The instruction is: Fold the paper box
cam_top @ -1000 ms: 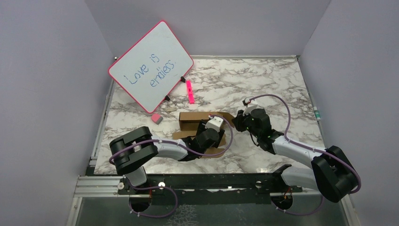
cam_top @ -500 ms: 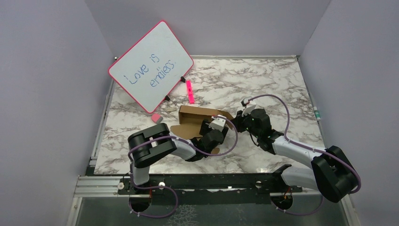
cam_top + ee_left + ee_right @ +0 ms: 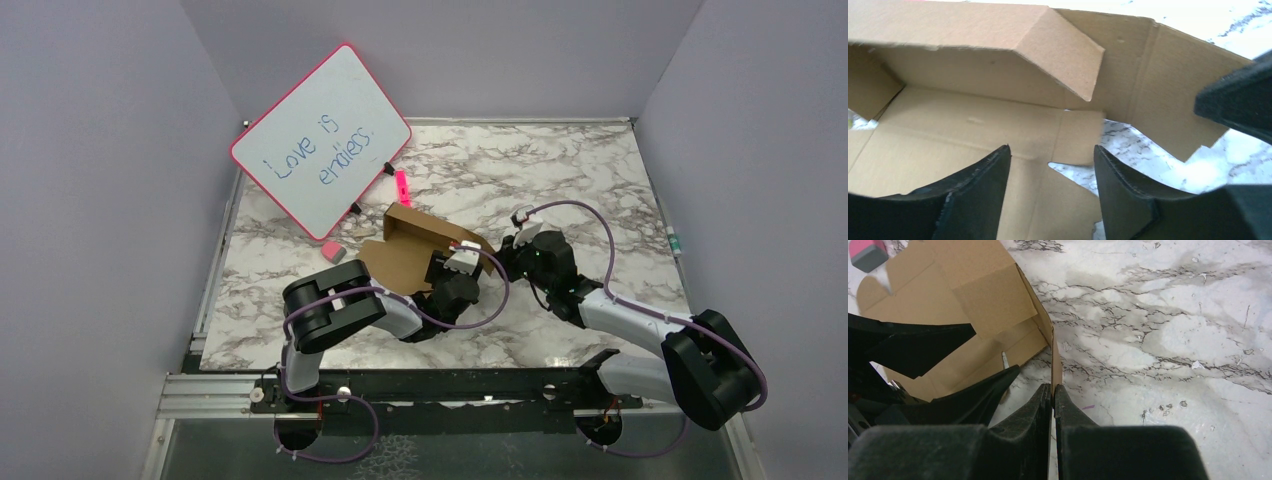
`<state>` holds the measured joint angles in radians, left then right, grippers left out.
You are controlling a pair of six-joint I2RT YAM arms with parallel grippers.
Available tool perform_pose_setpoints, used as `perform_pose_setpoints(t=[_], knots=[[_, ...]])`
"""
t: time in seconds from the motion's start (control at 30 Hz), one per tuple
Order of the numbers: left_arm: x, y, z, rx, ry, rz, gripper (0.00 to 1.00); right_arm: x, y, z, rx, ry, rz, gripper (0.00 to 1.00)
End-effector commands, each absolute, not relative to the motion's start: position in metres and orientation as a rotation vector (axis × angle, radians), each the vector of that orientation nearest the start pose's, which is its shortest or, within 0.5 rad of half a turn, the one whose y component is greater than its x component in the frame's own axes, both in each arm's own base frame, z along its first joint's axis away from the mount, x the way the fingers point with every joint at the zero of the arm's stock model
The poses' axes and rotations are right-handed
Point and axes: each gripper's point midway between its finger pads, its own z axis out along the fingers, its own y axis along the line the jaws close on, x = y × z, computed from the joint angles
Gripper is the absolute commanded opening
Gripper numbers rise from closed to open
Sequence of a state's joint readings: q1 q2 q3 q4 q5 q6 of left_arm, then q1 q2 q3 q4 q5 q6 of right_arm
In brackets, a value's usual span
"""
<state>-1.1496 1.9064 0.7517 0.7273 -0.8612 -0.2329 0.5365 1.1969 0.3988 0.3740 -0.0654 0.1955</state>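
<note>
Paper box [image 3: 415, 238] turned clockwise versus second ago, walls forming. Right gripper [image 3: 1053, 390] pinches end flap; left gripper [image 3: 1051, 150] wide, inside box.

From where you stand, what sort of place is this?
Probably a robot test booth in a lab. Plain walls close in a marble-patterned table, two robot arms are mounted at a metal rail, and a whiteboard and paper box serve as props.
</note>
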Motion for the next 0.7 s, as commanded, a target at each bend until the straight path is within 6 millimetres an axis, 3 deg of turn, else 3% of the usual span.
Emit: perform_pose_setpoints(t=[0.0, 0.27, 0.5, 0.67], knots=[[0.294, -0.319, 0.060, 0.214, 1.769, -0.044, 0.59, 0.289, 0.197, 0.095, -0.409, 1.949, 0.556, 0.11], [0.294, -0.306, 0.070, 0.174, 1.759, -0.060, 0.54, 0.287, 0.199, 0.097, -0.426, 1.941, 0.568, 0.11], [0.277, -0.338, 0.060, 0.387, 1.754, -0.256, 0.68, 0.286, 0.201, 0.097, -0.438, 1.940, 0.575, 0.11], [0.278, -0.346, 0.053, 0.455, 1.747, -0.248, 0.73, 0.285, 0.202, 0.096, -0.449, 1.939, 0.581, 0.11]])
